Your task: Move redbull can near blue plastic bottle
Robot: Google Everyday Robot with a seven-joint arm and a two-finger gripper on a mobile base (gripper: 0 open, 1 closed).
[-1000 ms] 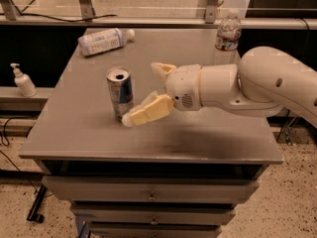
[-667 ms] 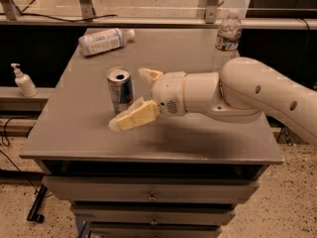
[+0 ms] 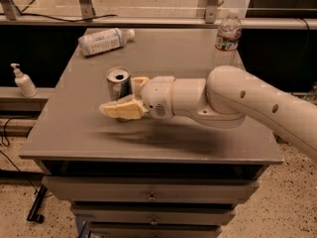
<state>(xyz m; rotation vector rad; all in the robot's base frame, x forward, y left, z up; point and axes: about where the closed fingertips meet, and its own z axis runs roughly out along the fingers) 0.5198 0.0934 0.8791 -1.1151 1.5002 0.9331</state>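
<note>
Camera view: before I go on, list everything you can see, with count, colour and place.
redbull can: one, blue and silver, upright, left of the table's middle.
blue plastic bottle: one, pale blue with a white cap, lying on its side at the back left of the table.
water bottle: one, clear with a red-white label, upright at the back right.
pump dispenser: one, white, on a ledge left of the table.
table: one, grey top, drawers beneath.
arm: one, cream white, reaching in from the right.
gripper: one, cream yellow, at the redbull can.
</note>
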